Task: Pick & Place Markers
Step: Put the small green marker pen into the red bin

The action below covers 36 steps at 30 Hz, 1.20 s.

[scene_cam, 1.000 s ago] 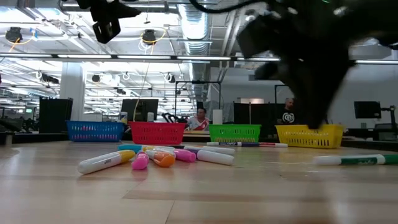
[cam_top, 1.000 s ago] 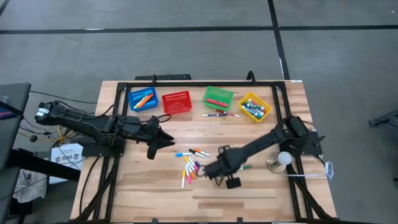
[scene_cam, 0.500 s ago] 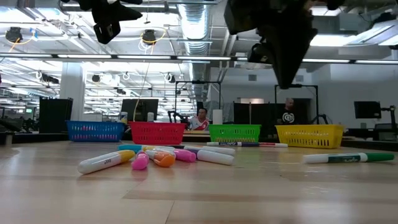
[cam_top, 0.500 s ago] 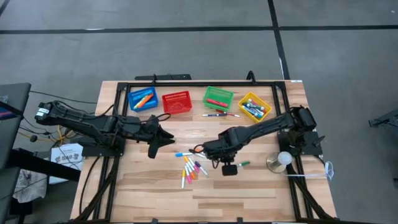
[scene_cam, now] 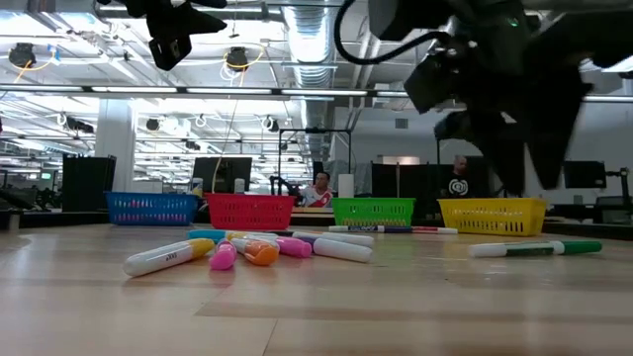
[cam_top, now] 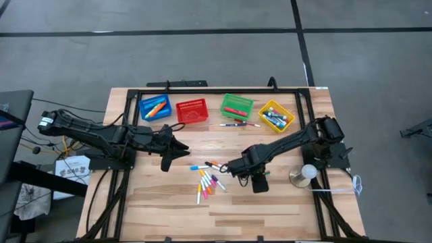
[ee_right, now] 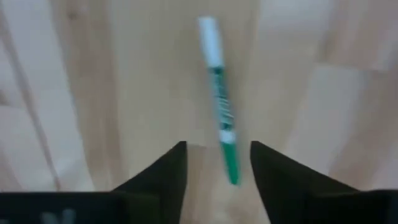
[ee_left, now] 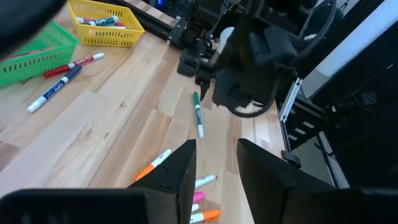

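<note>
A loose heap of markers (cam_top: 208, 179) in pink, orange, blue and yellow lies at the table's middle, also seen low across the wood (scene_cam: 247, 249). One green marker (ee_right: 221, 99) lies flat by itself to the right of the heap (scene_cam: 534, 248). My right gripper (ee_right: 214, 152) hangs open just above it, pointing down (scene_cam: 529, 183), with the green end ahead of the gap between its fingers. My left gripper (ee_left: 214, 177) is open and holds nothing. It waits raised over the table's left part (cam_top: 181, 150).
Four small baskets stand along the far edge: blue (cam_top: 154, 108), red (cam_top: 192, 111), green (cam_top: 237, 106) and yellow (cam_top: 277, 116), some with markers inside. Two loose markers (cam_top: 239, 124) lie before the green basket. A lamp-like stand (cam_top: 305, 174) sits at the right edge.
My right gripper has gone from the heap's near side toward the far edge, then toward the table's right, over the green marker. It was shut and has opened. The green marker now lies a little farther toward the table's left.
</note>
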Motion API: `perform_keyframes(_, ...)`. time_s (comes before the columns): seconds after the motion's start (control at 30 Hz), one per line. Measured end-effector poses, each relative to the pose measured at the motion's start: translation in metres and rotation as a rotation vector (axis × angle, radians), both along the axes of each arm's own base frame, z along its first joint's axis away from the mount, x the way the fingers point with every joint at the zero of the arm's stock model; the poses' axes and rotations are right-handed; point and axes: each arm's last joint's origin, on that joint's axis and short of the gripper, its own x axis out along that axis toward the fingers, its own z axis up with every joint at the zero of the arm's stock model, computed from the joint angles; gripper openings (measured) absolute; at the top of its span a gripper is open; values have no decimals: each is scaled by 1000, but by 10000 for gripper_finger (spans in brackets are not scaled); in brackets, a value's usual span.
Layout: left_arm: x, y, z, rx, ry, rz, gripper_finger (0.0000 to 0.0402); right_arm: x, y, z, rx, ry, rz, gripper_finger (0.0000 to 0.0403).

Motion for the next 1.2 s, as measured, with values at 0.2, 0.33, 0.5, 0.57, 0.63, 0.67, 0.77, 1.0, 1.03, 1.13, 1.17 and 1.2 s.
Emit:
perform_keyframes(0.2,0,0,0,0,0,0,115,3,12,-13,-83,-137,25,199)
perform_keyframes(0.33,0,0,0,0,0,0,115,3,13,-20,-95,-169,26,190)
perform_keyframes(0.5,0,0,0,0,0,0,115,-9,6,-40,-147,-141,6,173)
perform_keyframes(0.57,0,0,0,0,0,0,115,-13,1,-48,-155,-135,-18,164)
perform_keyframes(0.63,0,0,0,0,1,0,115,-16,-4,-53,-152,-134,-50,154)
perform_keyframes(0.67,0,0,0,0,0,0,115,-18,-6,-56,-154,-131,-67,148)
perform_keyframes(0.77,0,0,0,0,1,1,115,-20,-9,-61,-158,-136,-93,128)
perform_keyframes(1.0,0,0,0,2,0,4,115,-19,-6,-60,-177,-145,-103,44)
perform_keyframes(1.03,0,0,0,2,0,4,115,-18,-6,-59,-183,-145,-107,29)
perform_keyframes(1.13,0,0,0,4,0,3,115,-15,-5,-56,-185,-141,-110,17)
perform_keyframes(1.17,0,0,0,5,0,3,115,-14,-5,-54,-185,-140,-111,22)
perform_keyframes(1.2,0,0,0,5,0,3,115,-13,-4,-52,-187,-137,-114,27)
